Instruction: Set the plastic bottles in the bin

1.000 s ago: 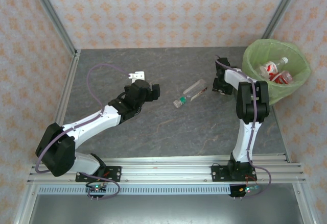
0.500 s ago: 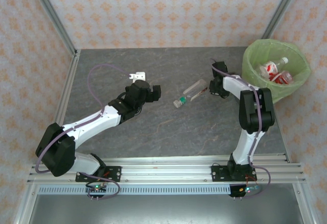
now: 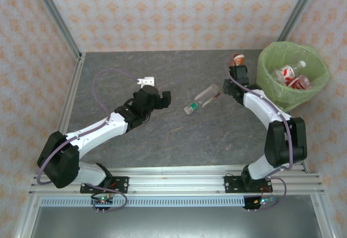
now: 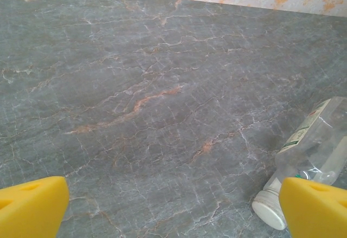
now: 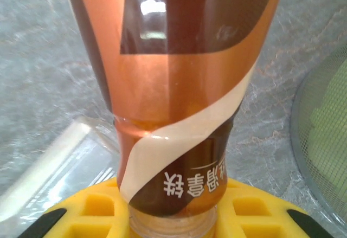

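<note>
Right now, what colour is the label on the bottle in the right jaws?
The bottle's label is brown and copper with a cream band; right wrist view.

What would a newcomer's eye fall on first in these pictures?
The large round bin lined with a lime-green bag stands out at the far right. Just left of it, the right gripper is shut on a plastic bottle with a brown and orange label. A clear green-capped bottle lies on the grey table, centre.
</note>
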Controlling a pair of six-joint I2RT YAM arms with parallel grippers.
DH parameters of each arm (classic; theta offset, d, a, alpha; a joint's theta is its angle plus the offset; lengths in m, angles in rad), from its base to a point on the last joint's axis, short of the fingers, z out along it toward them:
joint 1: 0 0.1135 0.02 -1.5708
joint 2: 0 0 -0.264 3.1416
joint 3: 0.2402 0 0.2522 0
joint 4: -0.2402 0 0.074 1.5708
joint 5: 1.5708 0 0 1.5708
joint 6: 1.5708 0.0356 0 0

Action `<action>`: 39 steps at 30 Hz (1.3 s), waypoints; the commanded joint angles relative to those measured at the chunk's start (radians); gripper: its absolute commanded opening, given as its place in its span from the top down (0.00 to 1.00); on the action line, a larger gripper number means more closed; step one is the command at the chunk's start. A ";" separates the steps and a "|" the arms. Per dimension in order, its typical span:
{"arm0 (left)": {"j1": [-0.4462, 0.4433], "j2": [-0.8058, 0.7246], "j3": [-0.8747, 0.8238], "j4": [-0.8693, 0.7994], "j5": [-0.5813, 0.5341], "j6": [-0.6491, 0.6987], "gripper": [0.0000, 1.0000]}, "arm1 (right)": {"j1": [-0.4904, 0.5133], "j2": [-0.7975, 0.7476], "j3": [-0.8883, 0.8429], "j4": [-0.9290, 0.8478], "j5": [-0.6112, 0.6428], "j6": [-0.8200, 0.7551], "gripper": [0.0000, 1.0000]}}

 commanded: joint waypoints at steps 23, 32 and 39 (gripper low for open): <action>-0.023 0.062 0.121 -0.066 0.109 -0.009 0.00 | 0.003 -0.420 -0.054 0.056 -0.246 -0.069 1.00; -0.145 0.152 0.289 -0.139 0.101 0.133 0.00 | -0.033 -0.490 0.040 -0.042 -0.263 -0.080 1.00; -0.157 0.128 0.239 -0.009 0.223 0.130 0.00 | -0.113 -0.537 0.078 -0.048 -0.288 -0.084 1.00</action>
